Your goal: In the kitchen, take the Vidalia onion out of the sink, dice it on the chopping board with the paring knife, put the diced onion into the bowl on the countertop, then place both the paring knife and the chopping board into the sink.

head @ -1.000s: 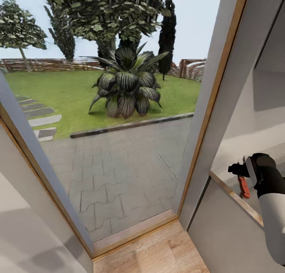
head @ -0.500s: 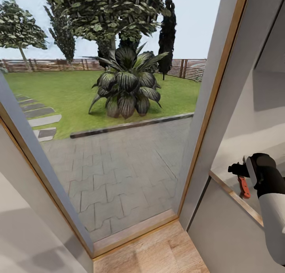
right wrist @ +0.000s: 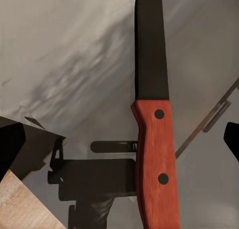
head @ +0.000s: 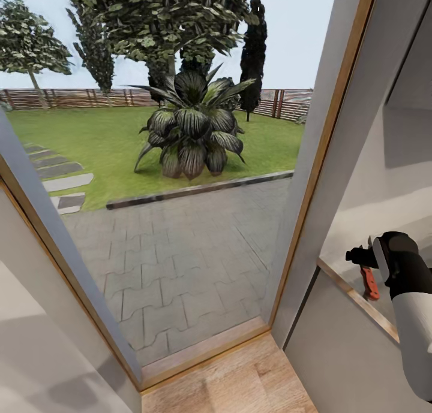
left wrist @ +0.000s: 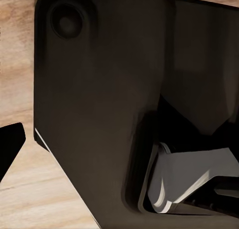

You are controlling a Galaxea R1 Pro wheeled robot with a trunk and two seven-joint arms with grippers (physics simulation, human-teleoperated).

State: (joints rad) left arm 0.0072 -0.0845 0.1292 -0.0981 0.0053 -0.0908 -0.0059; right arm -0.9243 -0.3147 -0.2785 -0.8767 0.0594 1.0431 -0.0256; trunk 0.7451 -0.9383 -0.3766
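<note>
So the head cam is mostly staring out one big glass door (head: 180, 221), wood-trimmed frame, with paving, lawn and one spiky plant (head: 192, 131) sitting outside. A strip of wood floor (head: 228, 383) is running along the bottom, and a white wall panel (head: 342, 353) is closing off the left side, so open room is looking pretty tight there.

One glossy grey counter (right wrist: 74, 54) is stretching under the right fingers (right wrist: 119, 134); its light wood edge (head: 354, 296) is cutting diagonally just below the arm in the head view.

One paring knife (right wrist: 152, 114): dark pointed blade, red-orange handle with two dark rivets. It's lying flat on the counter between the right fingers, which are spread wide apart to either side, not touching it. In the head view the handle (head: 369, 283) is peeking out just below them.

Left fingers (left wrist: 10, 149): one dark tip is showing over wood floor beside a dark robot part (left wrist: 109, 104), and I can't tell whether they're apart or together.
</note>
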